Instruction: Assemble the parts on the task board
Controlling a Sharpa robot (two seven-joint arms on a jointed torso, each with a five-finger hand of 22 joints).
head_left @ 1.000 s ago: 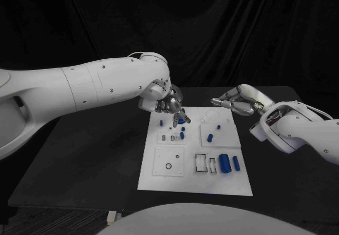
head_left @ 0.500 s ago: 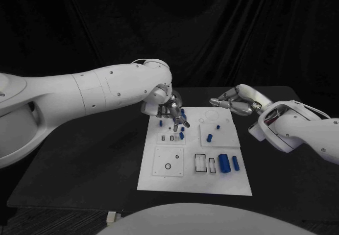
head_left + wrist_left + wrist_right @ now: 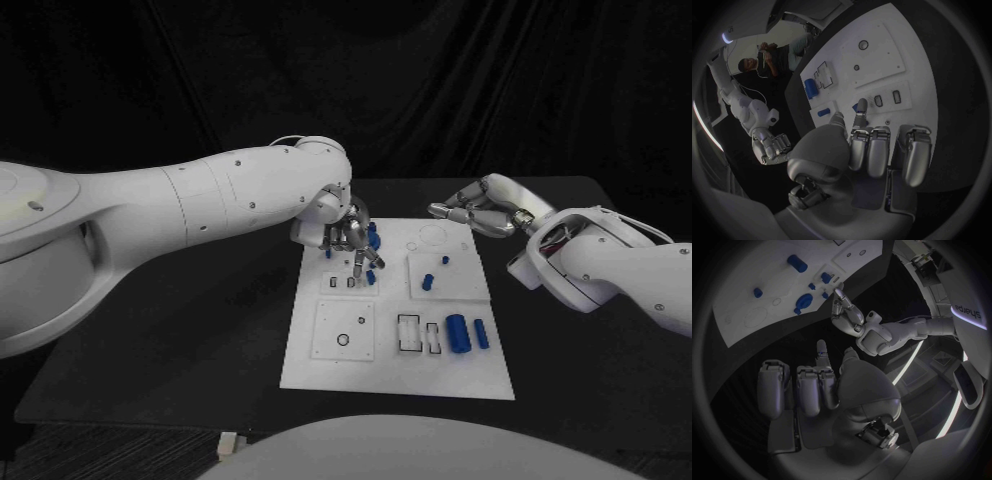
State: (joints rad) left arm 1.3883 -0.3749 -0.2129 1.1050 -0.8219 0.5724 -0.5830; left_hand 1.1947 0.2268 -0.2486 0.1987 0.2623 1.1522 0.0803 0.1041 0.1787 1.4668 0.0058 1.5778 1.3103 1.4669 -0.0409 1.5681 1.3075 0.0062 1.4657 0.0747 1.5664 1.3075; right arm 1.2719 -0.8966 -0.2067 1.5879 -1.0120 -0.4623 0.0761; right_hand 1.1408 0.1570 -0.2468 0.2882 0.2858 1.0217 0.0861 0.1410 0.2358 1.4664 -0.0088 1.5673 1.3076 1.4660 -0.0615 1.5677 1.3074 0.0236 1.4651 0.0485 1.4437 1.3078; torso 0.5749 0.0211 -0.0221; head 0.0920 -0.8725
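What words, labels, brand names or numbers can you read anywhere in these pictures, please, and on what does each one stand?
"sharpa": dark lettering on the robot's white body in the right wrist view, seen at an angle, so the reading is not certain.
The white rectangular task board bears outlines and holes, but no lettering that can be read.
No readable marks show on the silver left hand, the silver right hand or the small blue parts.

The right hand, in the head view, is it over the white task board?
No, the right hand hangs beyond the far right corner of the task board, above the black table.
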